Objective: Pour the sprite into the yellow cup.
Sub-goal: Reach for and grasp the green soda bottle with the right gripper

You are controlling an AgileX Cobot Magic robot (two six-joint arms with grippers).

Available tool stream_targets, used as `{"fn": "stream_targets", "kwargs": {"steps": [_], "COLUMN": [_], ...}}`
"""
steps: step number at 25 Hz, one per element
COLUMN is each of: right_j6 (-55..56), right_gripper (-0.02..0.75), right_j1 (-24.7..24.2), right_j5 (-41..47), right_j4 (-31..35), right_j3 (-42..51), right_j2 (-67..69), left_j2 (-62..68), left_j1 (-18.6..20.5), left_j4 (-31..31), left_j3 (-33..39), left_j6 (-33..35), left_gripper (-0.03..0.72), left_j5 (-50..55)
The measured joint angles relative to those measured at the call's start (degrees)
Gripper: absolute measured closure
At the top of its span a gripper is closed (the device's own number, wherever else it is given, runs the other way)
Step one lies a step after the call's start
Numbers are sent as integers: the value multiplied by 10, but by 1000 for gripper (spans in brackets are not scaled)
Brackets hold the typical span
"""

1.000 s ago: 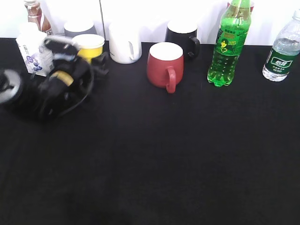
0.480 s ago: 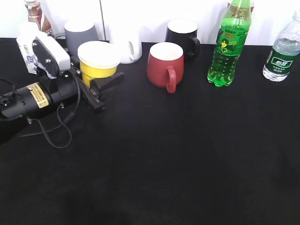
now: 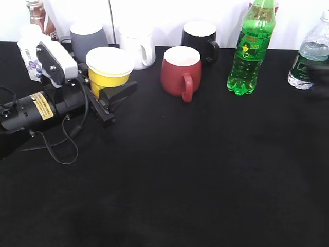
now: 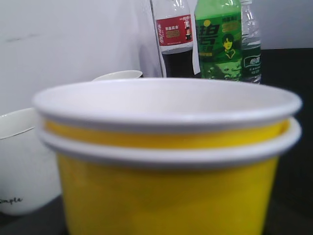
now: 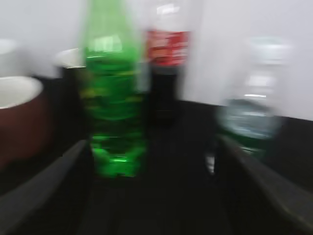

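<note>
Nothing poured: left pincer (image 3: 105,100) clamped on yellow cup (image 3: 108,70); right pincer (image 5: 151,196) apart, seemingly nearing sprite (image 3: 251,49); grasp, pour remained.

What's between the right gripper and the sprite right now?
Nothing visible. In the right wrist view the sprite stands ahead between the open fingers with bare table before it; the water bottle stands off to the right.

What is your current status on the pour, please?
Left hand shut on small yellow cup. Right hand open, facing tall green plastic soda bottle, not touching. Red mug between.
</note>
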Motion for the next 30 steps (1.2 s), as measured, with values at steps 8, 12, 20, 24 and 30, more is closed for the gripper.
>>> {"fn": "stream_targets", "kwargs": {"steps": [8, 12, 20, 24, 30], "right_j6": [-41, -41, -64, -66, -66], "right_gripper": [67, 66, 66, 66, 85], "right_j1": [131, 131, 130, 124, 117], "right_j5": [-137, -143, -150, -150, -149], "right_j4": [217, 224, 272, 277, 262], "right_j3": [-115, -186, -276, -312, -351], "right_j2": [234, 310, 391, 426, 462], "left_j2": [0, 0, 0, 0, 0], "left_j1": [0, 0, 0, 0, 0], "left_j4": [0, 0, 0, 0, 0], "left_j3": [0, 0, 0, 0, 0], "left_j6": [0, 0, 0, -1, -1], "left_gripper": [246, 246, 246, 246, 246], "left_j5": [0, 0, 0, 0, 0]}}
